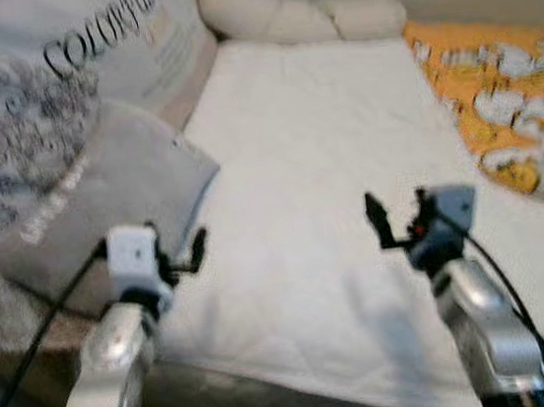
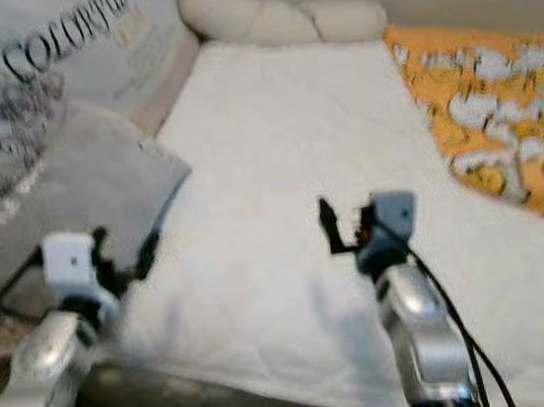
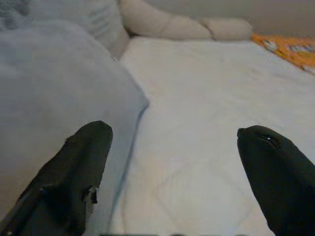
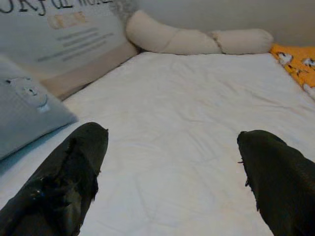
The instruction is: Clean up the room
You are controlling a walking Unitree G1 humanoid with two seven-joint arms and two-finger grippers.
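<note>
Over quilted white bedding, both grippers spread wide

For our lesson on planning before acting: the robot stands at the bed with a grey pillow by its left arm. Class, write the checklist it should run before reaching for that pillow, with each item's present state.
1. Left gripper open: ok, its fingers stand wide apart.
2. Left gripper free of load: ok, nothing between the fingers.
3. Grey pillow within reach of the left gripper: ok, it lies right beside it.
4. Right gripper open and holding nothing: ok.
5. White bedcover ahead free of obstacles: ok.
6. Pillow's far edge free of the large printed cushion: cannot tell, they overlap.
</note>
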